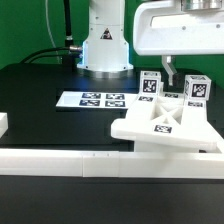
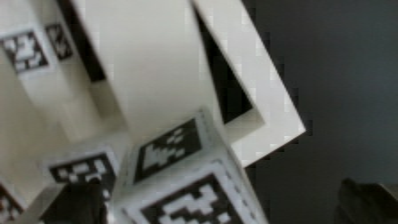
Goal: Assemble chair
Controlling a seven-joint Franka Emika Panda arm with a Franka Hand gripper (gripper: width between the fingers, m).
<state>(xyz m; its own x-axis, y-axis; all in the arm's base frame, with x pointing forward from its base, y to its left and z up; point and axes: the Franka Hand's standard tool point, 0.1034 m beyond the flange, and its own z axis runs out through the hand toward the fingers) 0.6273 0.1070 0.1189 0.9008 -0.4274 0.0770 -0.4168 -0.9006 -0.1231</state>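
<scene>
The chair parts stand grouped at the exterior view's right. A flat white slab (image 1: 150,128) lies in front, and two cube-ended legs carrying tags (image 1: 150,85) (image 1: 197,90) rise behind it. My gripper (image 1: 170,76) hangs just above the right-hand leg. In the wrist view a tagged cube end (image 2: 192,190) sits between my dark fingers, close to one finger (image 2: 80,205) with a gap to the other (image 2: 365,200). A cut-out white frame (image 2: 214,70) lies beyond it. The jaws stand open and hold nothing.
The marker board (image 1: 98,100) lies flat on the black table in front of the robot base (image 1: 105,45). A long plain white border rail (image 1: 60,162) runs along the table's front edge, with a short piece at the left edge (image 1: 3,125).
</scene>
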